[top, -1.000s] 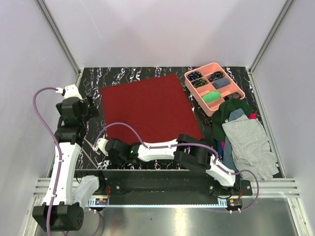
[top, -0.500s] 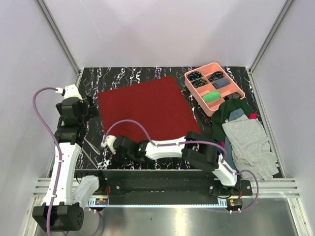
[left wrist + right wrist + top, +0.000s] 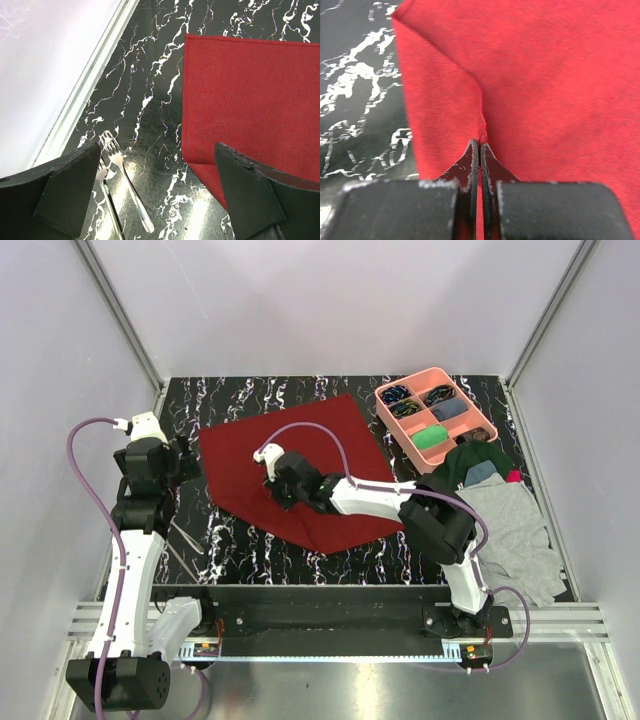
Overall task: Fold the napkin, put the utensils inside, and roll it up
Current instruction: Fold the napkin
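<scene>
The maroon napkin [image 3: 300, 445] lies on the marbled table with its near left corner lifted and carried over the cloth. My right gripper [image 3: 283, 483] is shut on that corner; in the right wrist view the pinched napkin [image 3: 535, 75] folds up from my closed gripper [image 3: 480, 145]. My left gripper [image 3: 185, 462] is open and empty at the napkin's left edge, above the table. In the left wrist view the napkin [image 3: 250, 95] is at the right and two silvery forks [image 3: 125, 185] lie below between my fingers. The forks [image 3: 185, 540] sit near the left arm.
A pink divided tray [image 3: 435, 418] with small items stands at the back right. A pile of grey, green and blue clothes [image 3: 500, 520] lies at the right. A metal frame post [image 3: 85, 90] borders the table's left edge.
My right gripper has carried the napkin's near left corner up and back over the cloth, folding it. The napkin has shifted slightly. The left arm has not moved.
</scene>
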Tool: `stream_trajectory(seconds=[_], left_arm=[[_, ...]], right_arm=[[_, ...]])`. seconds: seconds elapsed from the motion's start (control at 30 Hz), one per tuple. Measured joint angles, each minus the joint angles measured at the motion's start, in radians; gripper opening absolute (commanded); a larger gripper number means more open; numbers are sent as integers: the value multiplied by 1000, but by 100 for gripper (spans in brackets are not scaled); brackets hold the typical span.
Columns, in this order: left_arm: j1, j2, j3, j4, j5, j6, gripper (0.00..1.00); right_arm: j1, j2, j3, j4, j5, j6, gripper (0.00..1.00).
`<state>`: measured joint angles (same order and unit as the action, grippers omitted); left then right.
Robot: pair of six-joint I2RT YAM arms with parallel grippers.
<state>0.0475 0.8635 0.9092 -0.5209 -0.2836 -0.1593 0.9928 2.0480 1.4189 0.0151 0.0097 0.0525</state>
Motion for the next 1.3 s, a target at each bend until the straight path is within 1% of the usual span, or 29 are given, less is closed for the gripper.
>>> stream_trajectory(seconds=[0.17, 0.6, 1.07, 1.3], left_arm=[[0, 0, 0, 0, 0, 0, 99], [0, 0, -2, 0, 13, -7, 99], [0, 17, -2, 0, 22, -8, 99], [0, 43, -2, 0, 26, -7, 99]], right_arm=[[-57, 6, 11, -2, -3, -11, 0], [-221, 139, 129, -2, 53, -88, 0], [-389, 299, 384, -17, 107, -147, 0], [-446, 394, 536, -73, 128, -151, 0]])
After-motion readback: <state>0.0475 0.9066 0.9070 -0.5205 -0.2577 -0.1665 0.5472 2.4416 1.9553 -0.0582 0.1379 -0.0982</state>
